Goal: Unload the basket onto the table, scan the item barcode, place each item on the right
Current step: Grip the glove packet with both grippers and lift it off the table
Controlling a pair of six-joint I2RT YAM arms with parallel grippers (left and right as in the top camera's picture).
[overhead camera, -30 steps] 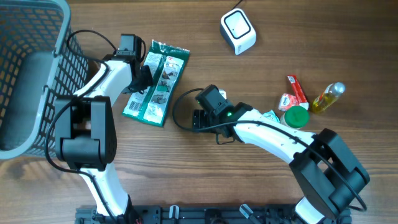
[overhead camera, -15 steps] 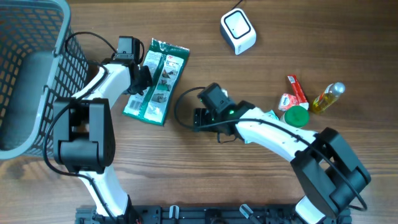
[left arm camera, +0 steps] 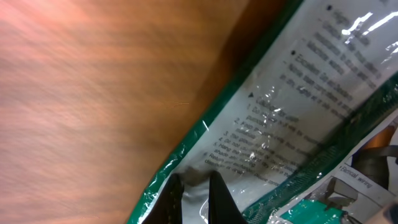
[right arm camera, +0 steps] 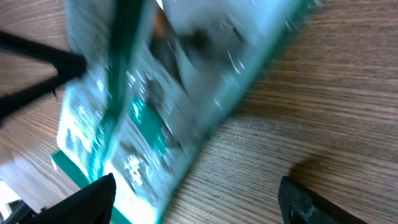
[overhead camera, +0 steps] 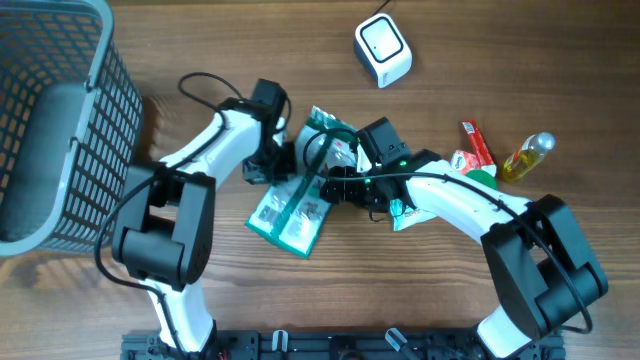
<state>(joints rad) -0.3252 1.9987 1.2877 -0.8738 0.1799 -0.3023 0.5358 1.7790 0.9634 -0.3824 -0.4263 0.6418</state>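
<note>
The green-and-white printed plastic packet (overhead camera: 298,205) is held by the left gripper (overhead camera: 283,160). Its jaws are pinched fully together on the packet's border. In the left wrist view the black fingertips (left arm camera: 217,198) clamp the green edge, and the printed face runs away ahead of them and to their right. Gripping by the edge seems meant to leave both printed faces uncovered, so the code can be turned toward a reader. Which face carries the barcode I cannot tell.

Just beside the packet's other long edge is the right gripper (overhead camera: 335,187). Its jaws are spread wide and hold nothing. In its own view the packet is blurred and crosses ahead of the left finger. It looks placed to steady or take the free side, though that is a guess.

The white rounded barcode scanner (overhead camera: 383,50) sits well beyond both grippers, ahead of the right one. Only bare wooden tabletop (overhead camera: 450,290) lies between, so that lane looks free. A black cable (overhead camera: 312,150) loops over the packet's far end near both grippers and could snag.

To the right of the right gripper, near its forearm, lie a red tube (overhead camera: 478,143), a green round lid (overhead camera: 480,183) and a yellow bottle (overhead camera: 528,157). The grey mesh basket (overhead camera: 105,90) stands well to the left of the left gripper.
</note>
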